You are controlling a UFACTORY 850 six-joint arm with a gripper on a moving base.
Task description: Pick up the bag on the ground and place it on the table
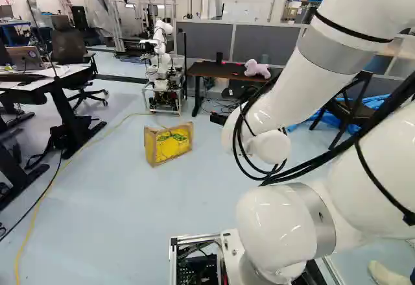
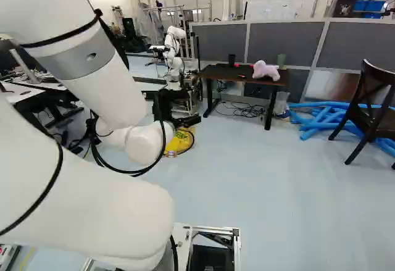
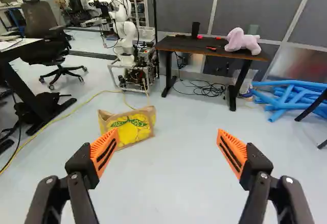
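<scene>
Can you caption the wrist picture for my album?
Open gripper, yellow-and-brown shopping bag on the floor ahead, pink stuffed animal on the table beyond.

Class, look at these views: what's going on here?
A robot arm holds its open gripper over the floor, gripping nothing. The yellow bag stands on the floor ahead of it, not yet picked up. Farther off is the dark table, with a pink plush toy on top.

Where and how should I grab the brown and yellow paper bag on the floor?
Probably by the top edge of the bag, coming down from above with one finger on each broad face: it stands upright, wide but shallow. The black gripper is already open.
</scene>
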